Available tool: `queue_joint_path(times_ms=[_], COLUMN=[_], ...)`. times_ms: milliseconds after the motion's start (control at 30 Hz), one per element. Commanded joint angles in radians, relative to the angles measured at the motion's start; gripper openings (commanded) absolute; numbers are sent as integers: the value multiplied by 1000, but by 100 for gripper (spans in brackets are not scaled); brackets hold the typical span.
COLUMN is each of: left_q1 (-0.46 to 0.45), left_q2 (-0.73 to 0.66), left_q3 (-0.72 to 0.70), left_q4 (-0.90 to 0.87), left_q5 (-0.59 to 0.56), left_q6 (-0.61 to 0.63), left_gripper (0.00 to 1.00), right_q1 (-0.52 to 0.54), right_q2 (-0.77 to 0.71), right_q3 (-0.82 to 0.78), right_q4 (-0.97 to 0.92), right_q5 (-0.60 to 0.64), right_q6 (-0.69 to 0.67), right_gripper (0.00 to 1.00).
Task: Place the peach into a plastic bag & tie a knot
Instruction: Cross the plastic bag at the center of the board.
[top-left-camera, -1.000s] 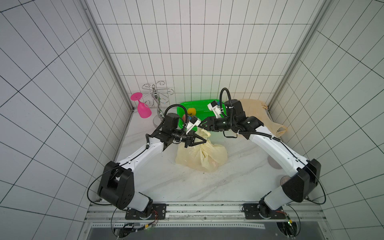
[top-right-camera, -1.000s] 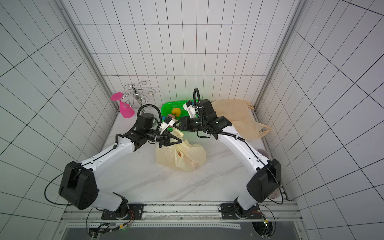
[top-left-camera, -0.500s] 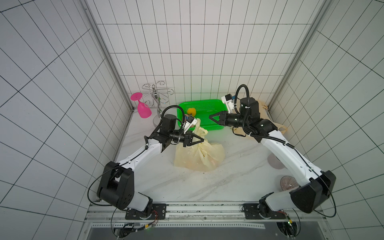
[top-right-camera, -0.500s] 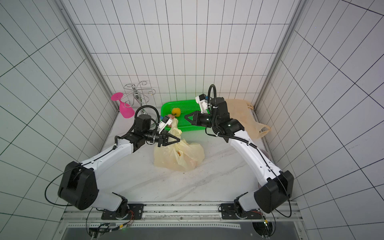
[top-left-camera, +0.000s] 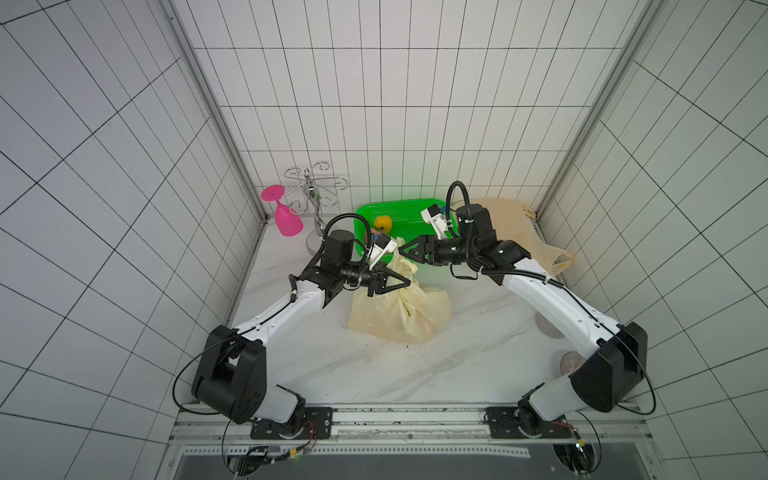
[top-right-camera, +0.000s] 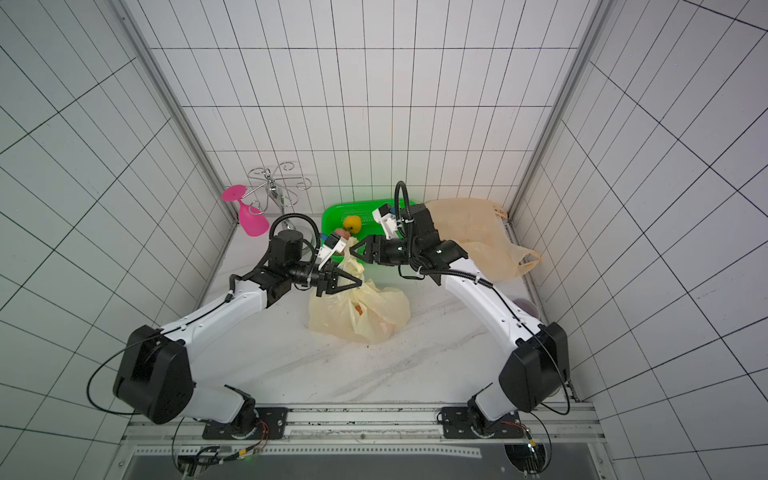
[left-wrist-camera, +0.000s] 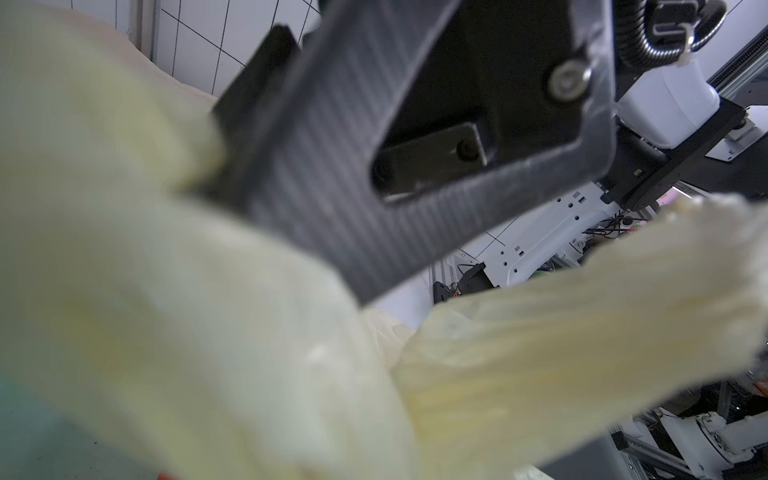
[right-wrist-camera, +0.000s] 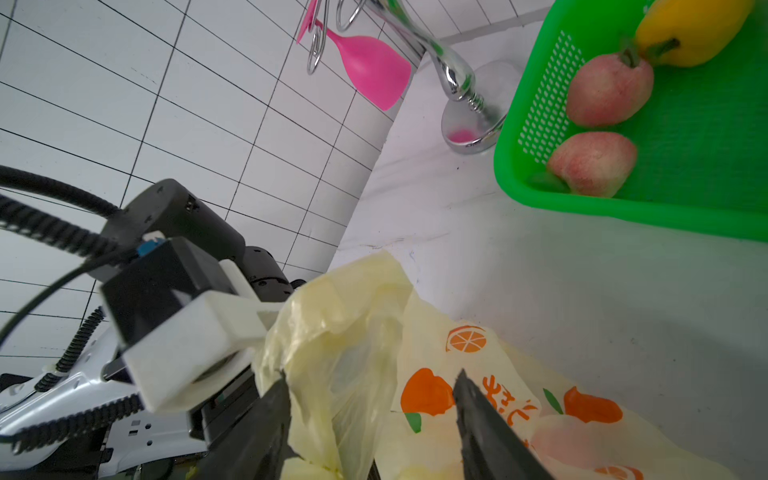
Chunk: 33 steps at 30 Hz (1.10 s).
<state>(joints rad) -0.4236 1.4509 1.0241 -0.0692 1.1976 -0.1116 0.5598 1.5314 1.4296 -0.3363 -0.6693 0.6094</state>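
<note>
Peaches total three: one pink peach (right-wrist-camera: 559, 442) inside the pale yellow printed plastic bag (top-left-camera: 399, 316), two more peaches (right-wrist-camera: 609, 89) (right-wrist-camera: 592, 164) in the green mesh basket (right-wrist-camera: 706, 199), while the left gripper (top-left-camera: 407, 284) pinches the bag's handle and the right gripper (right-wrist-camera: 372, 376) gapes wide around its other flap.

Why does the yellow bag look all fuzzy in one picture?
Left wrist view: the plastic bag is very near the lens, so it blurs. Right wrist view: its orange print and the peaches look sharp. Both top views: sharp, evenly lit.

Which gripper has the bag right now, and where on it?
The left gripper is shut on the plastic bag at its bunched upper handle. The right gripper is open, jaws straddling a loose flap of the bag, gripping nothing.
</note>
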Motion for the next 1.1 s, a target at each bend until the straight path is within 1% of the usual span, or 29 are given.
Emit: queue_joint_path(times_ms=[0,133,233,300,467,533,633,700,767,900,1000,1067], left_q1=[-13,-24,-23,-22,-21,-21,-21,-21,-19,-1,12,13], left_q2=[-10,-9,-7,-10,-6,-1,-7,-10,-12,-24,-30,-35], left_q3=[19,12,17,22,26,29,29,28,28,22,22,18], left_q4=[24,22,1,-12,-15,-16,-15,-14,-15,-14,-14,-10], left_q5=[20,15,13,13,14,14,13,11,10,7,10,0], left_q6=[37,50,67,76,79,78,78,76,73,59,38,21], left_gripper=[16,16,16,16,16,16,16,16,16,16,17,19], right_q1=[17,25,26,26,28,33,39,40,37,11,-13,-24], right_q2=[11,31,39,38,57,61,60,62,58,23,-14,-40], right_q3=[133,166,186,201,229,230,213,203,189,135,69,20], right_q4=[-24,-41,-44,-62,-106,-100,-65,-43,-33,10,77,129], right_q5=[-15,-18,-48,-67,-103,-116,-115,-115,-103,-70,-48,-32], right_q6=[-10,-7,-3,-14,-33,-33,-16,-7,-1,23,56,78], right_gripper=[64,67,73,76,71,65,49,36,25,8,0,0])
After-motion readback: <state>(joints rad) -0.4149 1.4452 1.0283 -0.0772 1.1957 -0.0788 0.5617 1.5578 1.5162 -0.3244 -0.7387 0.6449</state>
